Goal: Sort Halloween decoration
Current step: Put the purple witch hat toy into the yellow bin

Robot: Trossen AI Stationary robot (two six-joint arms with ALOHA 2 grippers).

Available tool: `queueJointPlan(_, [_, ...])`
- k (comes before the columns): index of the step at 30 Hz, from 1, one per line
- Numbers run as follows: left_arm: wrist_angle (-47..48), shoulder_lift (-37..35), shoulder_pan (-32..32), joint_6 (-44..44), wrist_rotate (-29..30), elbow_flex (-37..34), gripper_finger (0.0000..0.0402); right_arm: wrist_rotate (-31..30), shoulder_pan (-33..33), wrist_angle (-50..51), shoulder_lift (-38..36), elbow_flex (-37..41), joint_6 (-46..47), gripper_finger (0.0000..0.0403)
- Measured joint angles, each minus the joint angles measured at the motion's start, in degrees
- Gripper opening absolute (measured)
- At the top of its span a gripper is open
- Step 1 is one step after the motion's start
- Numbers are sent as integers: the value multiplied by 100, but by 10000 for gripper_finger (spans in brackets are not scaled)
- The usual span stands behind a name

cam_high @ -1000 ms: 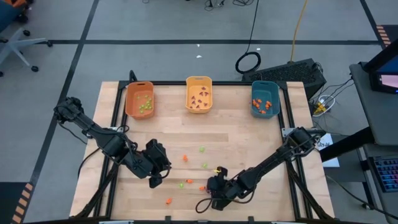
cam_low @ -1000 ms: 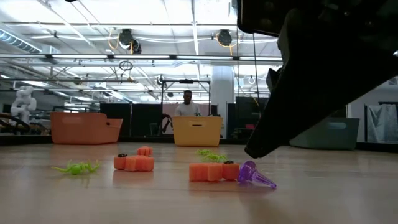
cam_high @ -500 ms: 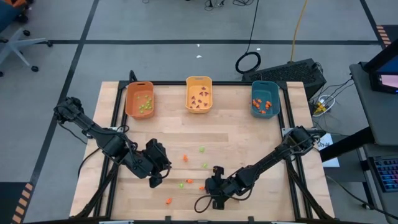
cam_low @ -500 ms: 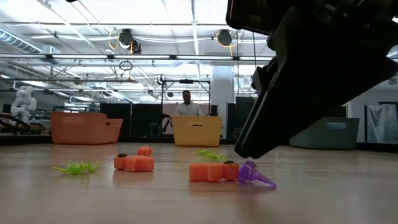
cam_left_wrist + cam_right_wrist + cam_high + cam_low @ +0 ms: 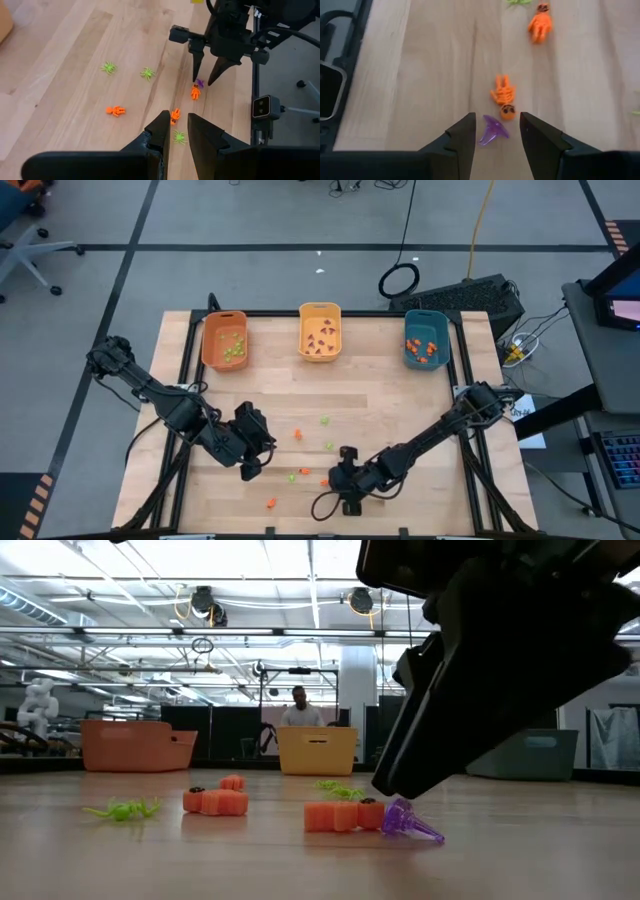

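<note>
High view, trinkets: loose orange and green pieces (image 5: 297, 435) lie near the table's (image 5: 400, 395) front edge.
Sorted: the orange bin (image 5: 223, 340), yellow bin (image 5: 320, 331) and teal bin (image 5: 425, 340) at the back edge each hold some.
Left to do: several pieces, including a purple cone (image 5: 492, 130).
Right gripper (image 5: 495, 131): parted astride the cone, empty.
Left gripper (image 5: 175, 131): slightly parted, empty, nearby.

We're seeing the right arm's dark gripper (image 5: 400, 792) hanging just over a small purple plastic cone-shaped trinket (image 5: 409, 822) beside an orange one (image 5: 343, 815).
</note>
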State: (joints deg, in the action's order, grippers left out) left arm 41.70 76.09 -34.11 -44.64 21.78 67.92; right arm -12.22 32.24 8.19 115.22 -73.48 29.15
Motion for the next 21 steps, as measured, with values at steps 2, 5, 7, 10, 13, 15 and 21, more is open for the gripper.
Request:
queueJointPlan(2, [1, 0, 0, 2, 0, 0, 66, 137, -32, -49, 57, 1, -29, 139])
queueJointPlan(5, [5, 0, 0, 2, 0, 0, 66, 409, -43, -86, 159, 5, -25, 139])
queueJointPlan(7, [8, 0, 0, 2, 0, -1, 66, 449, -40, -144, 184, 5, 17, 139])
queueJointPlan(10, [34, -2, -4, -2, 0, -4, 66, 453, -40, -151, 187, 3, 26, 139])
queueJointPlan(13, [102, -2, -4, -2, 0, -4, 66, 336, -41, -137, 188, 3, 35, 137])
queueJointPlan(15, [111, -2, 2, 0, 6, -4, 66, 337, -59, -131, 188, 3, 60, 131])
queueJointPlan(21, [111, -2, 0, 1, 56, -4, 66, 319, -80, -125, 188, 3, 189, 90])
